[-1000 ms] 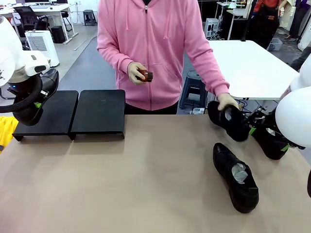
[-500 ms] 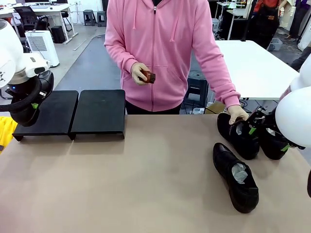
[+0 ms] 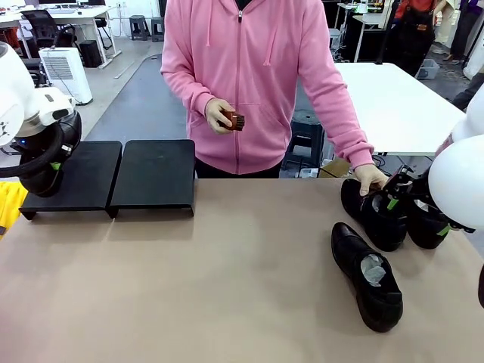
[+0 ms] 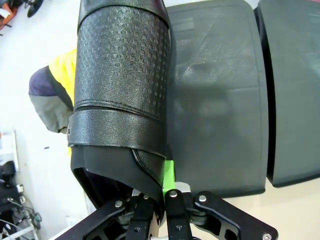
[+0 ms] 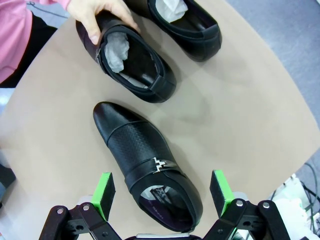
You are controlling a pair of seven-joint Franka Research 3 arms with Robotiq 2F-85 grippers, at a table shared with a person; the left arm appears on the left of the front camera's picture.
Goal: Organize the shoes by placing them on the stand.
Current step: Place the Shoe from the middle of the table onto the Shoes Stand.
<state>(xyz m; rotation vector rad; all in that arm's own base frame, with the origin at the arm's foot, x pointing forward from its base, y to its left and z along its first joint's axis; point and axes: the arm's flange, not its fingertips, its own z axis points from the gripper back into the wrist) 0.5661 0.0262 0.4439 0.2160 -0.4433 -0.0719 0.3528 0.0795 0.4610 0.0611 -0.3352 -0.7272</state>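
My left gripper (image 4: 162,187) is pinched narrow on the heel rim of a glossy black leather slip-on shoe with an embossed upper (image 4: 120,85); one green pad (image 4: 168,172) shows pressed against the leather; this held shoe points toe-away from the wrist camera and runs along the outer edge of the left platform (image 4: 215,105), a low matte black flat rectangle; I cannot tell whether the sole touches it; the right platform (image 4: 295,85), its twin, sits just beside it.

My right gripper (image 5: 161,195) stands wide and holds nothing; in its wrist view the jaws frame the heel end of a second glossy black shoe with a small metal bar across its strap (image 5: 145,160); I cannot tell how high above it they hang; this barred shoe lies alone on the tan tabletop (image 3: 227,287), white crumpled paper in its opening.

Beyond it two more black slip-ons lie side by side near the table's right end; the middle shoe (image 5: 132,65) shows paper stuffing, and the person's hand (image 5: 97,15) grips its far end; the last shoe (image 5: 187,25) lies just beside it.

The person in a pink hooded top (image 3: 242,76) stands at the far side; the other hand (image 3: 218,115) holds a small brown object (image 3: 236,119) at chest height.
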